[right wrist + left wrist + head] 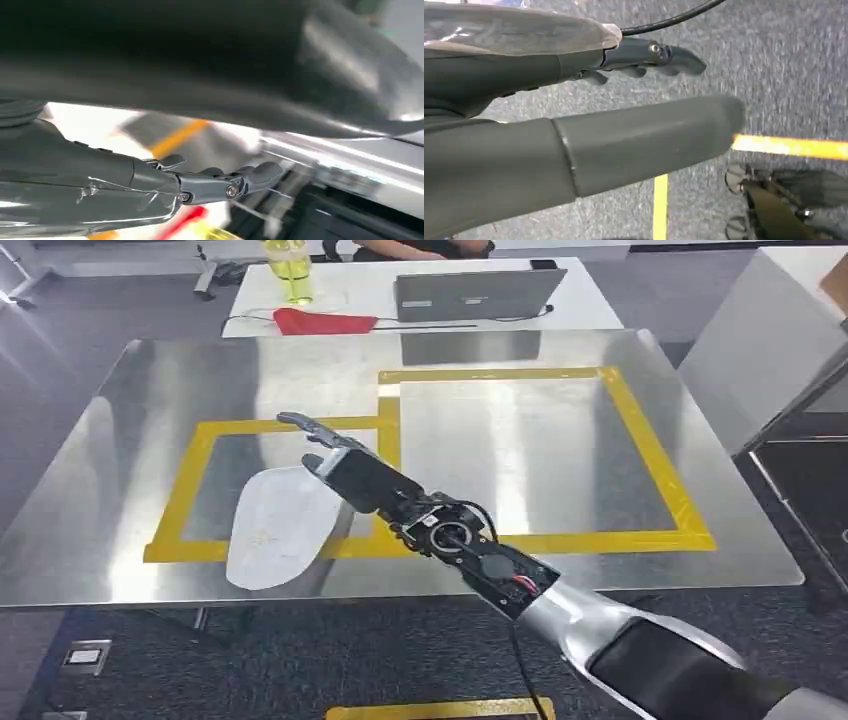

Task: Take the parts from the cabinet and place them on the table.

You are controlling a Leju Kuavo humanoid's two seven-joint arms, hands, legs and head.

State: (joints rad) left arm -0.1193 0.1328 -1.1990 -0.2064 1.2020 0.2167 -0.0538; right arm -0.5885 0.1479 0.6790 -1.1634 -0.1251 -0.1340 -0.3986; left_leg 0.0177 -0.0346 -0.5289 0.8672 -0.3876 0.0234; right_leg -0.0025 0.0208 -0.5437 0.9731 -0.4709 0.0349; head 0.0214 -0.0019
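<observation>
Right hand stretched out over the steel table, fingers extended and spread, grasping nothing, hovering just above the far edge of the white flat part. Part lying flat on the table's near left area, mostly inside the smaller yellow tape rectangle, its lower end crossing the tape toward the table's front edge. Left hand hanging over grey carpet with yellow floor tape, fingers straight and loose, nothing held.
</observation>
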